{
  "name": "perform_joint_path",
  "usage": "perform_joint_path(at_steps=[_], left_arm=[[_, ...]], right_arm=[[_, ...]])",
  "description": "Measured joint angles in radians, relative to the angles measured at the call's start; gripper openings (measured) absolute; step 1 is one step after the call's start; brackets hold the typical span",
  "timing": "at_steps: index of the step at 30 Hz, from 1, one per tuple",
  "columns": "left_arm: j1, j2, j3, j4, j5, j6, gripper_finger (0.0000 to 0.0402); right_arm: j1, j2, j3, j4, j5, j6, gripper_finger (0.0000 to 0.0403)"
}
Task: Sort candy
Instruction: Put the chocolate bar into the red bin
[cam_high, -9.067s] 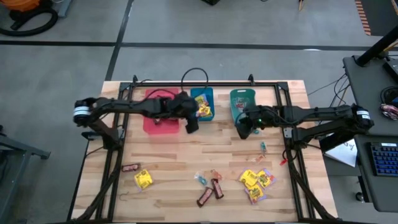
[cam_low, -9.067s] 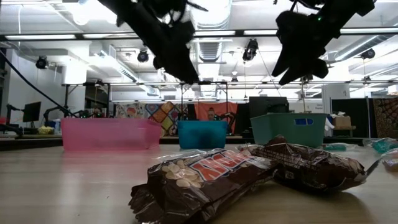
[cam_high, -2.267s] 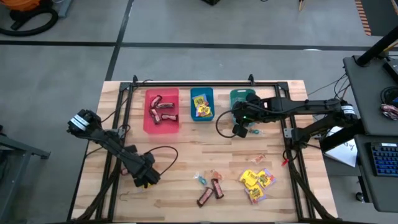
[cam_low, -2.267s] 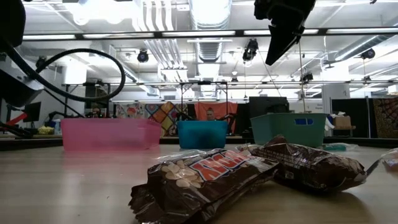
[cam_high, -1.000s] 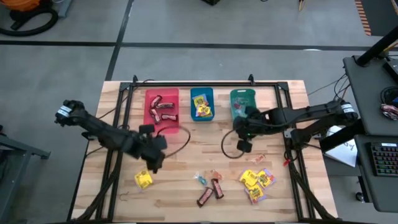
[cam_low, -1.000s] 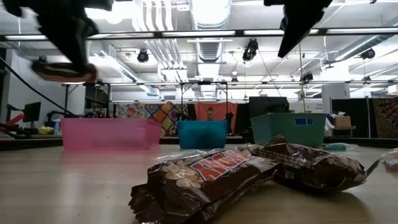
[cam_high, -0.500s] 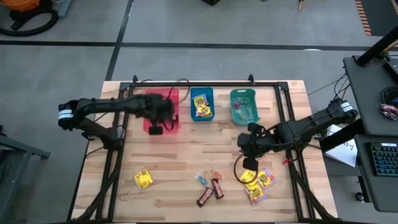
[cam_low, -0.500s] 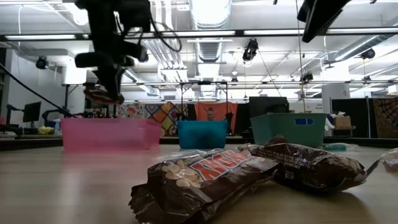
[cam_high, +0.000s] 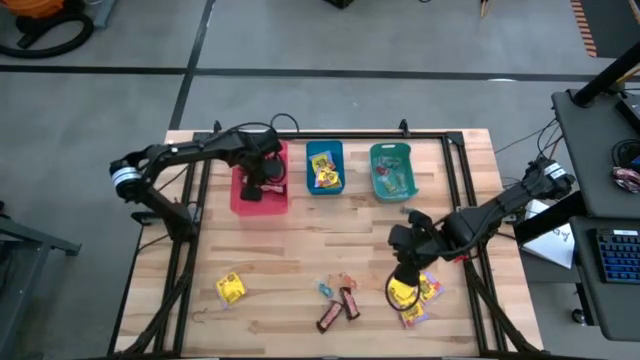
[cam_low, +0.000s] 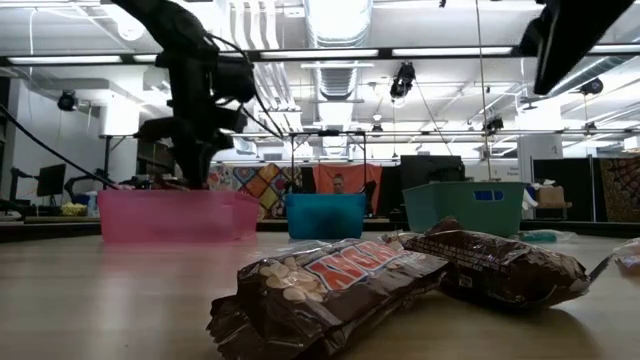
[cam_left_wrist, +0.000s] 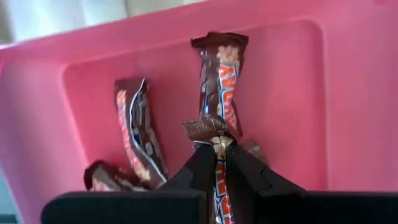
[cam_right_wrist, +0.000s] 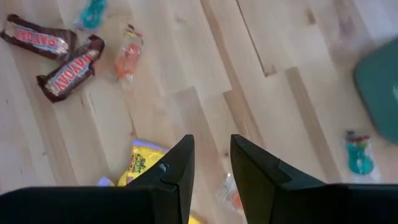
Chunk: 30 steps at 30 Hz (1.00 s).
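Overhead straight down, table-level across toward the pink bin (cam_low: 170, 215) — wrist views close, downward.

Two black jointed arms, left arm (cam_high: 190, 152) and right arm (cam_high: 490, 212), each with a pale band near its base and looping black cables, perhaps.

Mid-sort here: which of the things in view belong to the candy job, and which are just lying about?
Job:
- candy bar in left gripper, over red bin
- yellow packets under open right gripper
- bars on table
- blue bin, green bin

Lying about:
- keyboard
- black hose
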Motion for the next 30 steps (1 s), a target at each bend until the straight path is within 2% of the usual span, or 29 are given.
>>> perform_joint_path(at_steps=[5,10,20,26,30], left_arm=[[0.000,0.048,0.000,-0.001,0.045,0.049,0.0010],[0.005,0.070,0.000,0.017,0.045,0.042,0.0017],[0.007,0.072,0.000,0.033,0.041,0.034,0.0072],[0.007,0.071,0.001,0.026,-0.061,0.030,0.0110],[0.007,0.068,0.031,-0.063,-0.074,0.014,0.0119]], right_arm=[[0.010,0.000,-0.023,0.000,-0.014,0.068,0.0095],[0.013,0.000,-0.025,0.001,-0.035,0.103,0.0095],[0.013,0.000,-0.025,0.007,-0.059,0.139,0.0095],[0.013,0.000,-0.025,0.007,-0.061,0.170,0.0095],[0.013,0.000,-0.025,0.007,-0.087,0.232,0.0095]])
